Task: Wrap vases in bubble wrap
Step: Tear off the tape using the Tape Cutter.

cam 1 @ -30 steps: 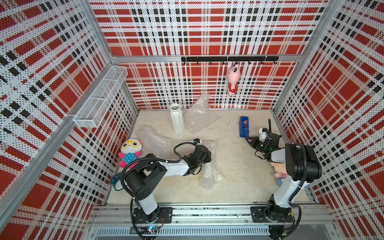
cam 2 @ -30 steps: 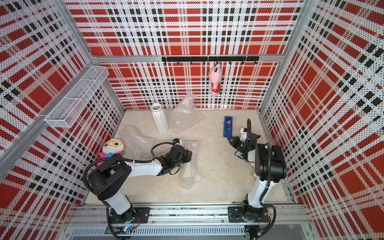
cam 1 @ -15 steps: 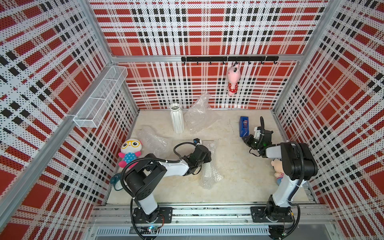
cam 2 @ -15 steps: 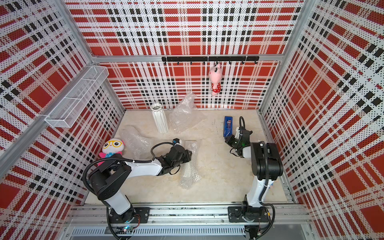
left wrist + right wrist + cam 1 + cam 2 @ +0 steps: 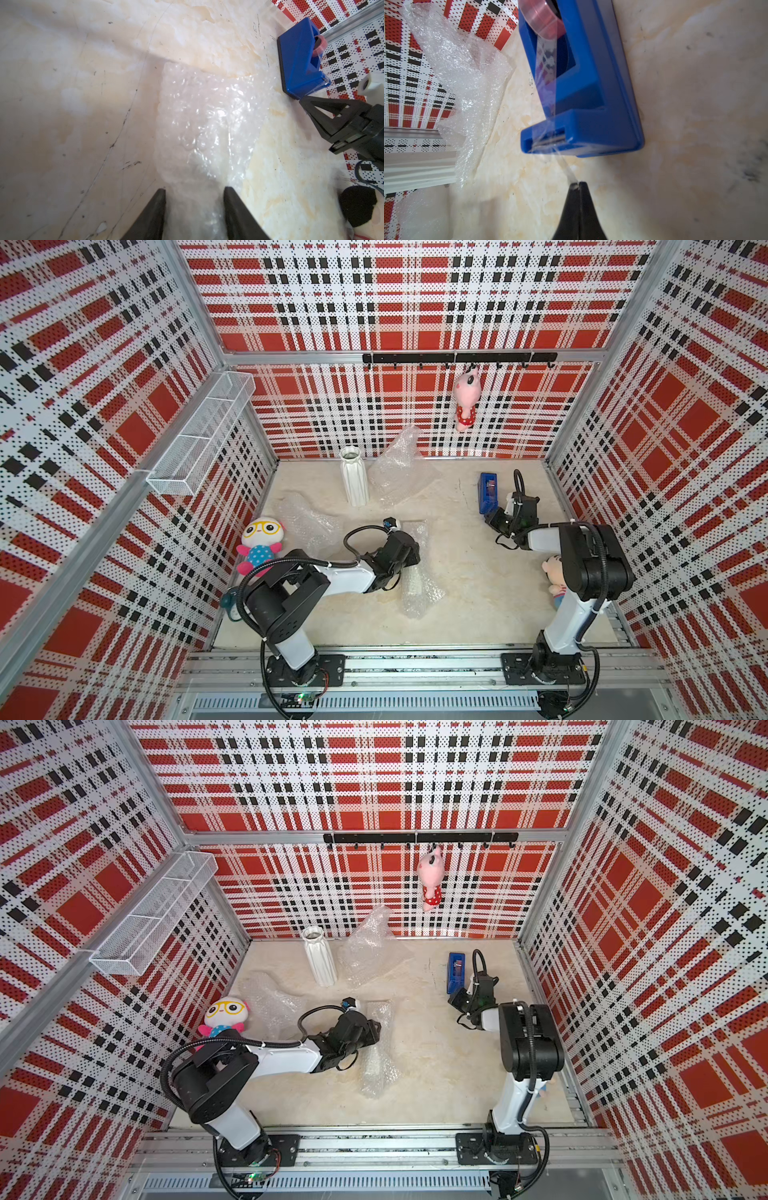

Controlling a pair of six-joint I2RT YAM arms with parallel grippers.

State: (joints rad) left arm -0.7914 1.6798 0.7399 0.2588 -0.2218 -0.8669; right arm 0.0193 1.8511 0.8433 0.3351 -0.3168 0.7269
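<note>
Far left, a loose wrap [image 5: 307,524] lies crumpled, untouched. Behind it the tall white vase [image 5: 354,483] stands upright & bare, w/ a second wrap [image 5: 399,472] slumped just beside it; a wide swing from me could tip that vase. In the middle my left gripper [image 5: 194,189] has its jaws part-spread on either side of the bundle [image 5: 417,589] and pressed against it. The bundle is wrap rolled round what looks like a pale vase lying flat, tho I can't tell which one. Risk there: the wrap looks slick & springy, so if I ease off before tape lands the roll may unwind, and if I squeeze too hard the bundle may squirt out. At the right, my right gripper [image 5: 579,184] is pinched tight on a thin strand of tape [image 5: 566,166] coming off the blue dispenser [image 5: 591,93], which sits well apart from the bundle. The strand is twisted to a thread, so it may stick to itself, snap short, slip from my tips, or drag the dispenser along if the cutter doesn't bite. No brand, label or writing is legible anywhere.
</note>
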